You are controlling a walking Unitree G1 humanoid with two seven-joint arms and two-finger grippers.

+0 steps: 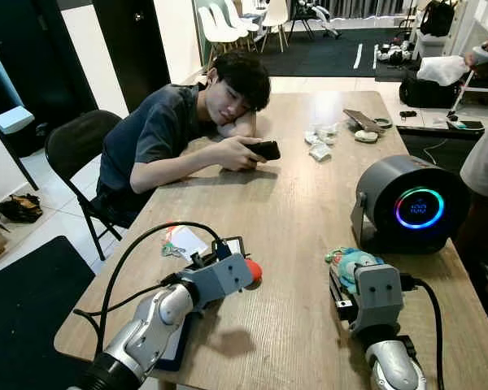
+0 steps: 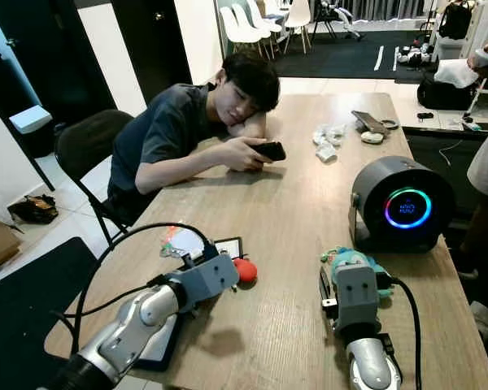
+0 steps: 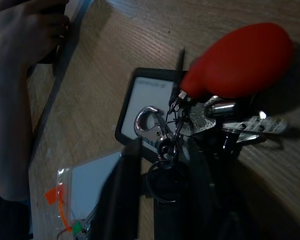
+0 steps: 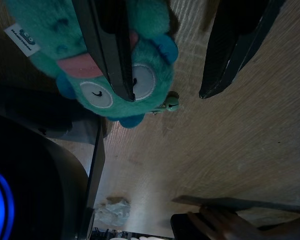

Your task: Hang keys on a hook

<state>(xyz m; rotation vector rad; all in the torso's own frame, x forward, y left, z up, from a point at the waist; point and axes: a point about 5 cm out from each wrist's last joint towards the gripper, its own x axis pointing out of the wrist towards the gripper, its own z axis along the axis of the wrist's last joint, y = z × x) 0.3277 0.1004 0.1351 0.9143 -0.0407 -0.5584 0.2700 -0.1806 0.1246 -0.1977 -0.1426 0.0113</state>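
The keys (image 3: 210,117), clipped to a red bulb fob (image 3: 237,60), lie on the counter (image 1: 293,211) at twelve o'clock off the left gripper (image 3: 165,200), whose fingers' state I cannot tell. The right gripper (image 4: 165,55), fingers apart, straddles a teal plush toy (image 4: 110,75).

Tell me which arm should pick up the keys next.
Left. The left gripper is already at the keys beside the red ball. The right gripper sits across the table, its jaws open over a teal plush toy.
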